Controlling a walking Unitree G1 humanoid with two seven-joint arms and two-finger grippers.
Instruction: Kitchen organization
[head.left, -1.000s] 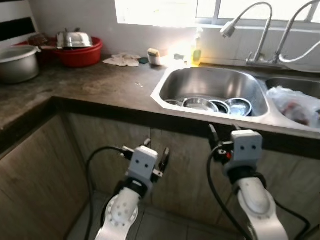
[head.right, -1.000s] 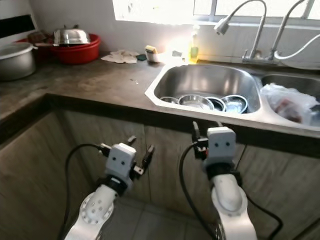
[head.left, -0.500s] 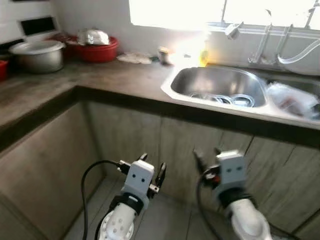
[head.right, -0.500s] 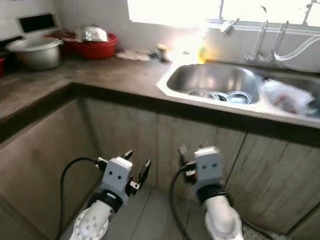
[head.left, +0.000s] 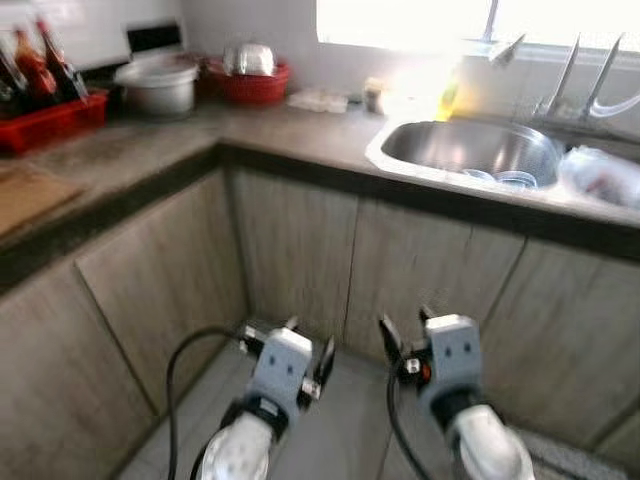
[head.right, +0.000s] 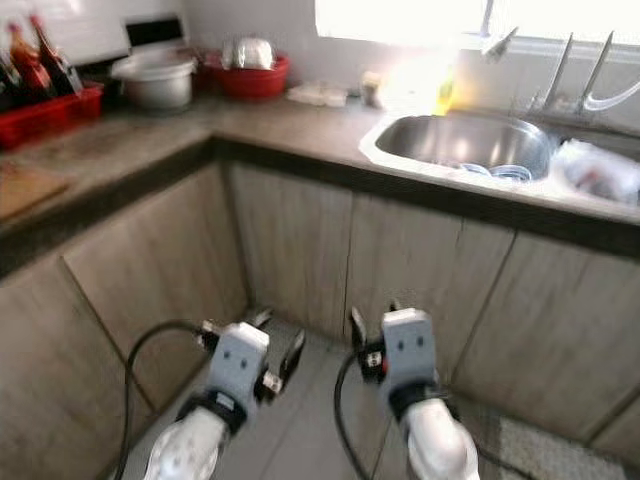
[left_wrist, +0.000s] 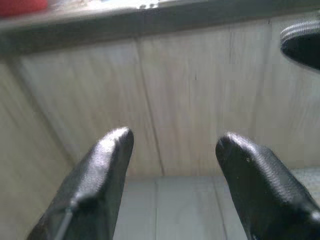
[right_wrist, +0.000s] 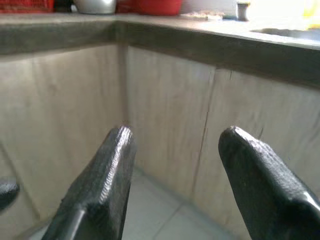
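In the left eye view, the left tool and the right tool are held low in front of the wooden cabinet doors, both released, with the black fingers spread and nothing between them. Well above and beyond both tools the dark table is seen bending round a corner. Above the right tool a steel sink is set into the table, with metal bowls lying in it and a plastic bag in the basin beside it. Faucets are seen behind the sink. Far above the left tool, a silver pot and a red basin holding a metal item stand on the table, and a red rack with bottles stands further along it. The picture is slightly blurred.

In the right eye view the same scene is given; a tiled floor is made out beneath the tools.

In the left wrist view the left tool's fingers are seen apart, pointed at cabinet doors and floor.

In the right wrist view the right tool's fingers are likewise seen apart, with cabinet doors ahead and the table edge above.
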